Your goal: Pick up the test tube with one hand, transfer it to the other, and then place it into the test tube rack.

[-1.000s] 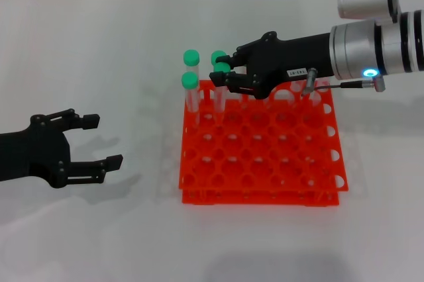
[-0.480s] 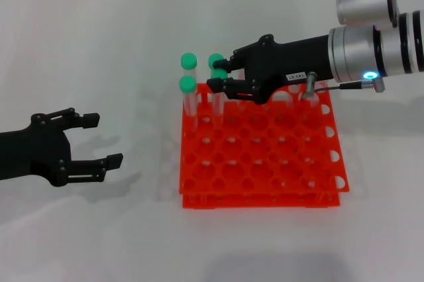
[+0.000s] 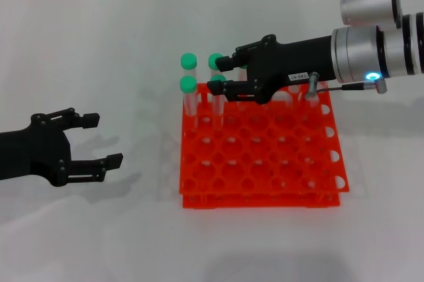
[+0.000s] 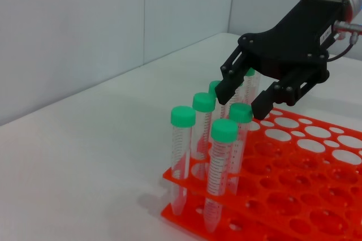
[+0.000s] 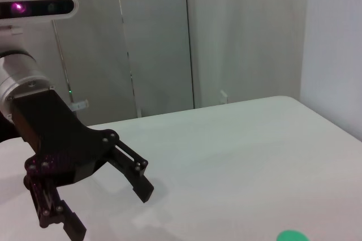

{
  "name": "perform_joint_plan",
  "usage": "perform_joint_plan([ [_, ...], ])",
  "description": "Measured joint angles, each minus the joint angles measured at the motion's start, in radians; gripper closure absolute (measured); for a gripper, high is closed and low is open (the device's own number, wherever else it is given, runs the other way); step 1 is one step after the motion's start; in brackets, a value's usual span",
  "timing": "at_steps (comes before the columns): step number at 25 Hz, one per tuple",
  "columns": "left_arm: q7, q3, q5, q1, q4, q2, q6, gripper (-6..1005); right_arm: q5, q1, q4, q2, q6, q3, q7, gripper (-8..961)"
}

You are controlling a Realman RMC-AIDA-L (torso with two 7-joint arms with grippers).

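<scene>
The orange-red rack (image 3: 265, 163) stands mid-table and also shows in the left wrist view (image 4: 317, 196). Several green-capped tubes stand in its far left corner. My right gripper (image 3: 218, 74), black with a white label and a silver arm, hovers over that corner. It is open, with its fingers on either side of one tube's cap (image 3: 219, 79) and not pressing on it. The left wrist view shows the same gripper (image 4: 244, 97) and the cap (image 4: 240, 112) just below its tips. My left gripper (image 3: 109, 140) is open and empty, low at the left.
Other tubes stand at the rack's corner (image 3: 189, 61) (image 3: 187, 84). The white table (image 3: 99, 44) stretches all around. The right wrist view shows my left gripper (image 5: 110, 212) and one green cap (image 5: 292, 236) at its edge.
My right gripper was shut on the tube's cap and has opened and let it go; the tube stands in the rack. The rack shifted slightly. The left arm has not moved.
</scene>
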Motion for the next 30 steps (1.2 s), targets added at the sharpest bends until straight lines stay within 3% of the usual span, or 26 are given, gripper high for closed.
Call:
perform_joint_plan([
  [7, 0.0, 0.0, 0.0, 0.005, 0.0, -0.001, 0.0, 110, 0.004, -0.008, -0.025, -0.003, -0.029, 0.003, 0.01, 512],
  [12, 0.003, 0.0, -0.002, 0.005, 0.0, -0.001, 0.0, 110, 0.004, -0.06, -0.101, -0.007, -0.084, 0.035, 0.02, 512],
  [17, 0.004, 0.0, -0.007, 0.002, 0.0, -0.002, 0.004, 110, 0.004, -0.152, -0.167, -0.007, -0.2, 0.152, -0.024, 513],
  [24, 0.004, -0.002, -0.024, -0.004, -0.014, 0.001, 0.005, 110, 0.007, -0.274, -0.153, -0.007, -0.323, 0.342, -0.155, 503],
  [26, 0.004, -0.002, -0.024, -0.007, -0.015, 0.001, 0.006, 109, 0.01, -0.295, -0.138, -0.008, -0.337, 0.362, -0.187, 321],
  [30, 0.005, -0.002, -0.025, -0.018, -0.027, 0.002, 0.008, 109, 0.031, -0.325, -0.065, -0.009, -0.361, 0.405, -0.267, 243],
])
